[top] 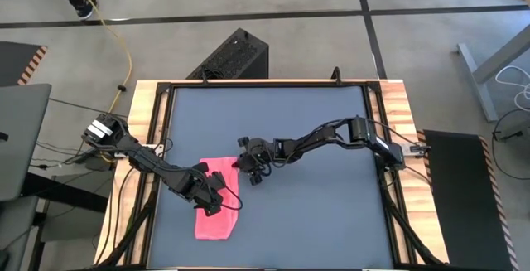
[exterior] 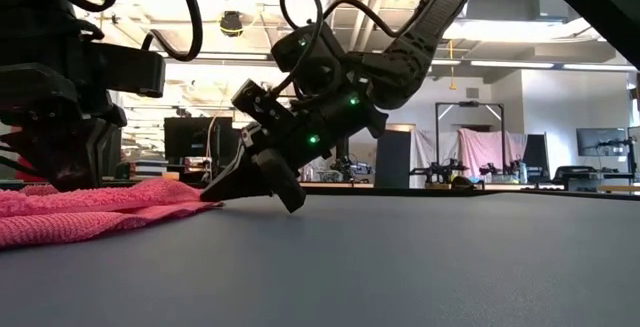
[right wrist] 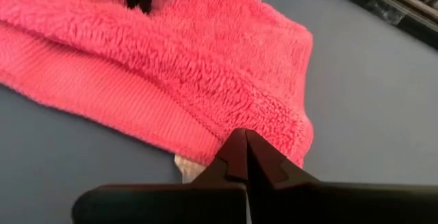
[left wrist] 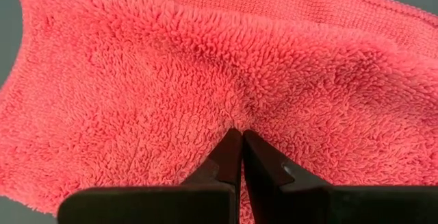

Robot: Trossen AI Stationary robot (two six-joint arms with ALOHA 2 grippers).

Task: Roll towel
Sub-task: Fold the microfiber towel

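Observation:
The pink towel [top: 214, 225] lies on the dark grey tabletop [top: 321, 113] at its near left, folded into a narrow strip, a fluffy layer over a ribbed one [right wrist: 89, 87]. My left gripper [top: 217, 200] is shut on the towel's middle and also shows in the left wrist view [left wrist: 241, 133]. My right gripper [top: 246, 168] is shut at the towel's far right corner, low on the table [exterior: 225, 192]. A small white label [right wrist: 188, 166] peeks out beside that corner. My left gripper pinches the fluffy top surface near the towel's middle [left wrist: 236, 111] between its two fingertips, coming from above and the table's left. The pile puckers at the tips. The towel lies flat on the table around them. My right gripper pinches the towel's folded edge near its far right corner [right wrist: 263, 125] between its fingertips, slanting down from the table's right. Several layers meet there. The corner [exterior: 195, 195] rests on the table and the cloth is slack.
The wooden table frame [top: 141, 122] runs along the left and right edges. Bare grey tabletop [top: 331, 213] stretches to the right of the towel. A black box [top: 232, 55] stands on the floor beyond the far edge.

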